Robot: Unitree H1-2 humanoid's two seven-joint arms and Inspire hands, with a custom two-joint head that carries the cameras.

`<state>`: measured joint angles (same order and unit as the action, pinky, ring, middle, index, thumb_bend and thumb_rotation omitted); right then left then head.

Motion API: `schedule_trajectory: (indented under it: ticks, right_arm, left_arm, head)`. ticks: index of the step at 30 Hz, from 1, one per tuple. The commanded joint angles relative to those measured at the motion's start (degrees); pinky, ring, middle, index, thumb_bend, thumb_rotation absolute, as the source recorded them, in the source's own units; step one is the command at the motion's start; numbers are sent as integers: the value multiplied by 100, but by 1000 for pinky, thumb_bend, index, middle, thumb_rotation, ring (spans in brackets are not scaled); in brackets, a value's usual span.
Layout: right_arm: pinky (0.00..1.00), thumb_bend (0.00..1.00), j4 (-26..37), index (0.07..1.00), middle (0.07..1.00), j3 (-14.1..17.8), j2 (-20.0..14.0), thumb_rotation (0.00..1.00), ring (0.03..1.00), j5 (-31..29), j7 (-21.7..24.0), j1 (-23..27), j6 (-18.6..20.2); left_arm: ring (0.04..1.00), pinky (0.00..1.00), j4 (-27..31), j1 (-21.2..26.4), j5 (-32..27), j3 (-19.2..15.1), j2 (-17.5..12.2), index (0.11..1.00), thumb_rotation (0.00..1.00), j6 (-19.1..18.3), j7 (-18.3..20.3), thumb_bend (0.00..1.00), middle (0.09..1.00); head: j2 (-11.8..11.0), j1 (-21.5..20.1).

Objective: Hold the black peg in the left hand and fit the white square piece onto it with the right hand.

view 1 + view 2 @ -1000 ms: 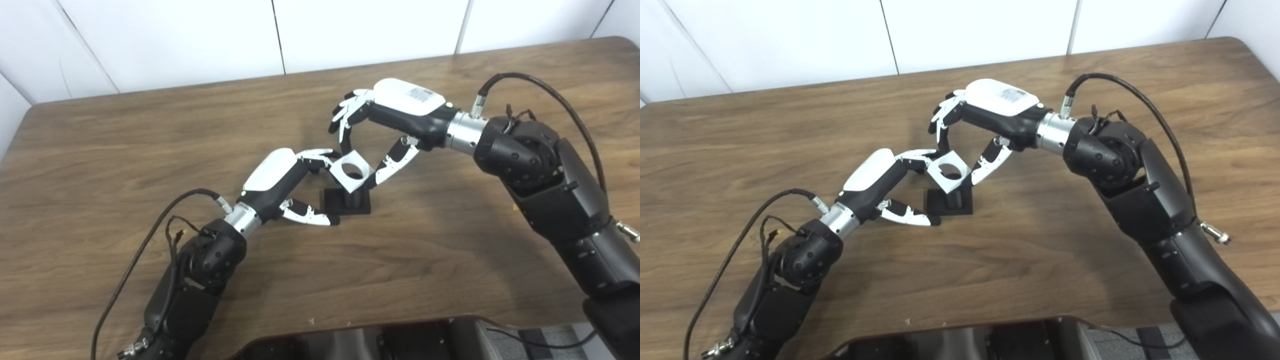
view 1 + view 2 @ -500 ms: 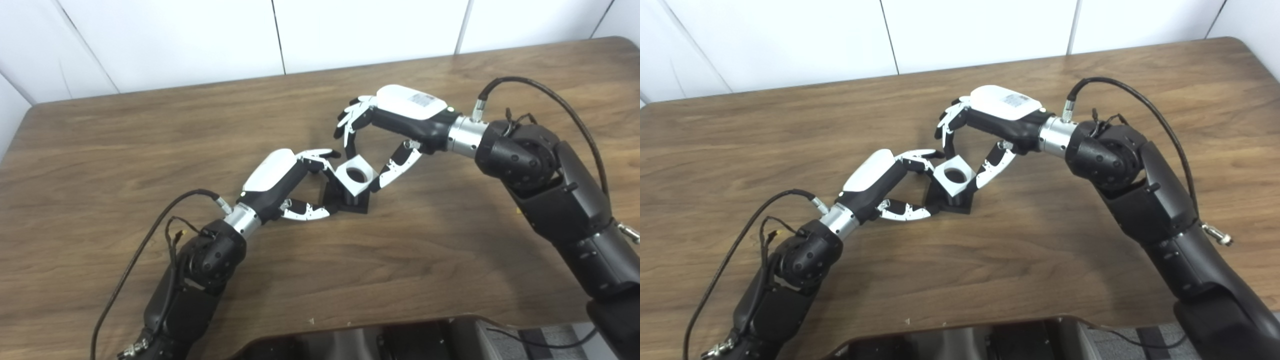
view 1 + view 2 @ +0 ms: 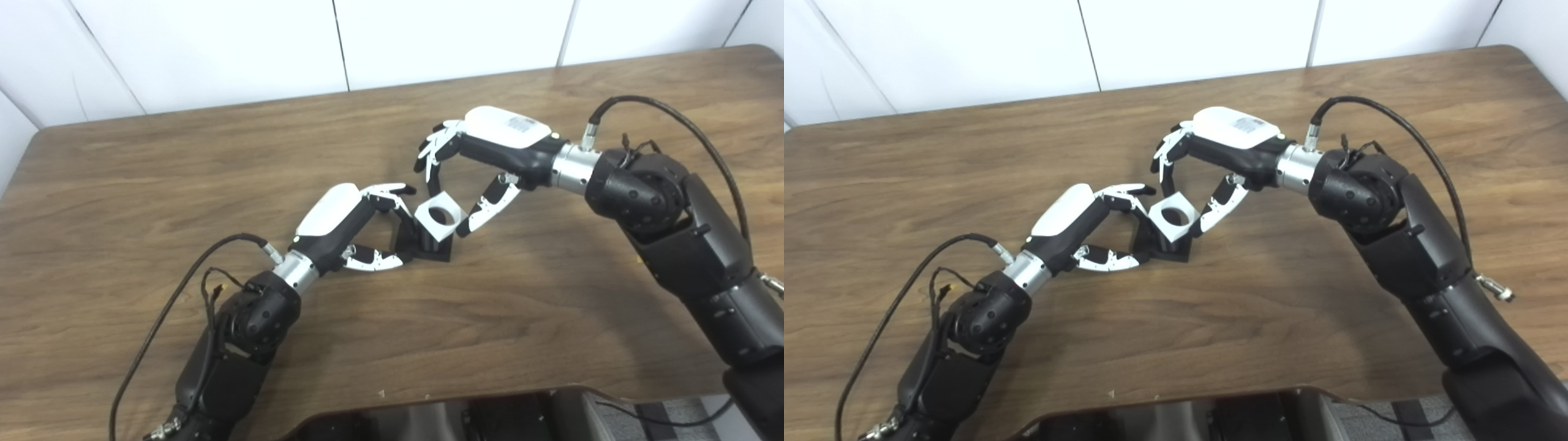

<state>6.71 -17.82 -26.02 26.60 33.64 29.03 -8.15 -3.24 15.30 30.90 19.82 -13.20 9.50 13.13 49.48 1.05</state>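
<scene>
The peg (image 3: 430, 244) stood on the table (image 3: 153, 165) near its middle, and the square piece (image 3: 440, 215) sat on top of the peg, tilted. The left hand (image 3: 361, 226) lay to the left of the peg, fingers behind it and thumb in front, touching its base. The right hand (image 3: 474, 165) was behind and to the right of the peg, its fingers and thumb on either side of the square piece.

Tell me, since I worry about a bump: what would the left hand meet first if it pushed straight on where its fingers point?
Probably the black peg, which the left hand already grips, and the white square piece on it.
</scene>
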Motion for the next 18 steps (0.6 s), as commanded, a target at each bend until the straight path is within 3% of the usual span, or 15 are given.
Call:
schedule_trajectory:
  ticks: [1,18]
  right_arm:
    - [941,521,99,478,749,74,29,136,856,-35,-185,169,-86]
    - [946,521,-204,477,751,25,201,137,864,68,-382,119,-80]
  left_arm:
    - [875,717,39,-17,42,-60,-126,493,73,-130,15,517,868]
    - [872,715,62,-23,58,-51,-87,493,72,-158,29,518,864]
  head:
    - [6,-7]
    - [39,130]
